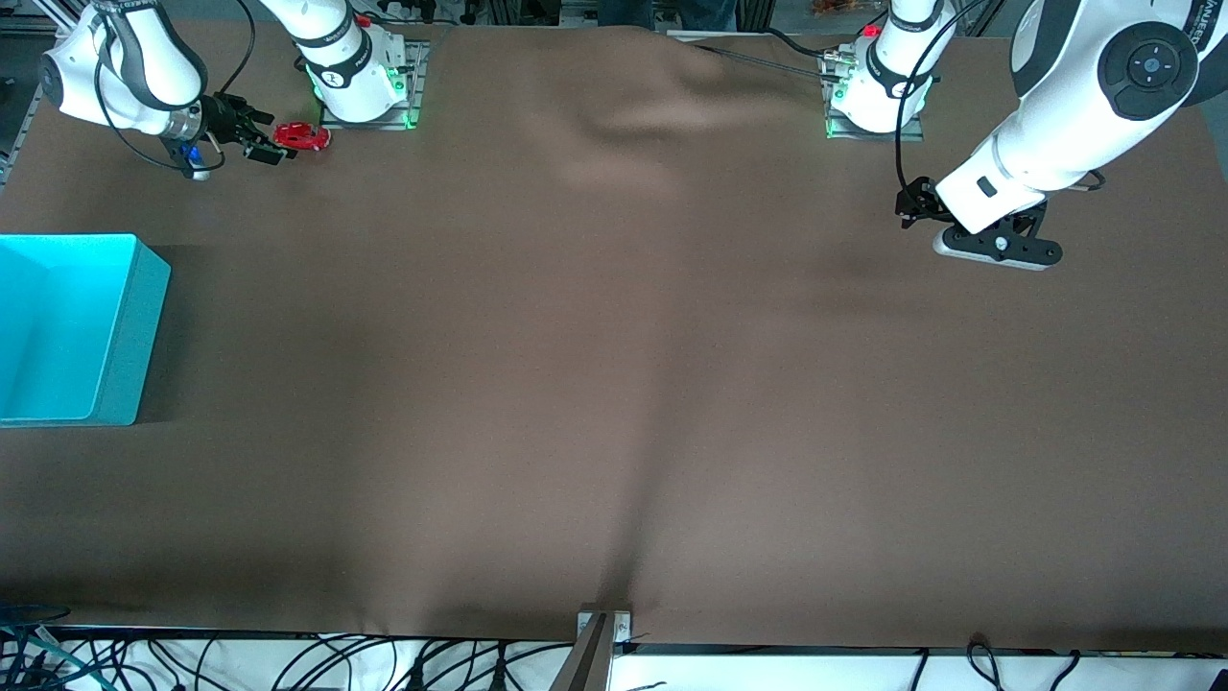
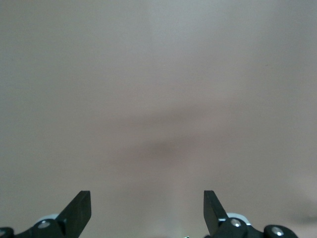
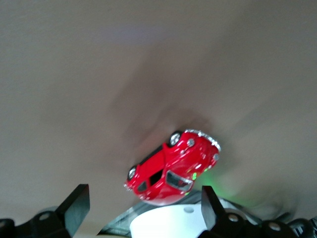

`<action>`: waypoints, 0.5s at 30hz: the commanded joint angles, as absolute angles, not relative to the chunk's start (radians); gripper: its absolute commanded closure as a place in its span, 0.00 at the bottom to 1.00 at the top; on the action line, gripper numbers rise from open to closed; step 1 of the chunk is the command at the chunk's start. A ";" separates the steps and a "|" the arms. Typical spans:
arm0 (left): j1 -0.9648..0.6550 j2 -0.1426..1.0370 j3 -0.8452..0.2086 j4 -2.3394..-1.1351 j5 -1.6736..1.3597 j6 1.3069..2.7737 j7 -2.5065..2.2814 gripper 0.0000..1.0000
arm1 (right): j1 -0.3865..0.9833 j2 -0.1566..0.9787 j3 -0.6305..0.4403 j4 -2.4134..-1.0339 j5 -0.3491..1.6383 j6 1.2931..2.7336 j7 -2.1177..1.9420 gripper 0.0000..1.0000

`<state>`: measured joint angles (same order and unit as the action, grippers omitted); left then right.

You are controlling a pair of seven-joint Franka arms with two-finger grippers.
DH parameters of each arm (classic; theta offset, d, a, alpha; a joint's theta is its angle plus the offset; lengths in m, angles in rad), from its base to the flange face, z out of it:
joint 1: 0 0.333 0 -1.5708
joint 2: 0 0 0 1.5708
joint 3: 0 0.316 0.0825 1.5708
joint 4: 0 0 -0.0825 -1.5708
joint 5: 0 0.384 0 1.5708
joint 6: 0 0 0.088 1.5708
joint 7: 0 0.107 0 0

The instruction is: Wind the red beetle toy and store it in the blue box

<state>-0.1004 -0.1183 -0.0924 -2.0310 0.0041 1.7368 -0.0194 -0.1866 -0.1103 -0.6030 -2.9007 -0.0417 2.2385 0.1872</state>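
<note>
The red beetle toy sits on the brown table cloth close to the right arm's base. In the right wrist view the toy lies just ahead of the fingers, not between them. My right gripper is open and empty, low beside the toy, its opening facing it. The blue box stands open-topped at the right arm's end of the table, nearer the front camera than the toy. My left gripper hangs open and empty over bare cloth at the left arm's end and waits.
The right arm's base plate with green lights is right beside the toy; its white base shows in the right wrist view. The left arm's base stands at the table's top edge. The cloth is wrinkled between the bases.
</note>
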 commanded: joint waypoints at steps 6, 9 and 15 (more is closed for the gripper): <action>-0.097 -0.072 -0.078 -1.944 0.020 1.718 -0.032 0.00 | -0.209 -0.087 -0.660 -2.990 -0.054 2.358 0.150 0.00; -0.072 -0.066 -0.078 -1.934 0.015 1.718 -0.029 0.00 | -0.212 -0.087 -0.664 -2.990 -0.052 2.359 0.150 0.00; -0.071 -0.052 -0.080 -1.899 0.017 1.715 -0.034 0.00 | -0.244 -0.075 -0.667 -2.990 -0.052 2.359 0.144 0.00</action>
<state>-0.0764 -0.0789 -0.0757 -1.9540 0.0041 1.7374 -0.0249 -0.2005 -0.0306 -0.6564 -2.9005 -0.0417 2.2944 0.1597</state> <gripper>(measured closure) 0.000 0.000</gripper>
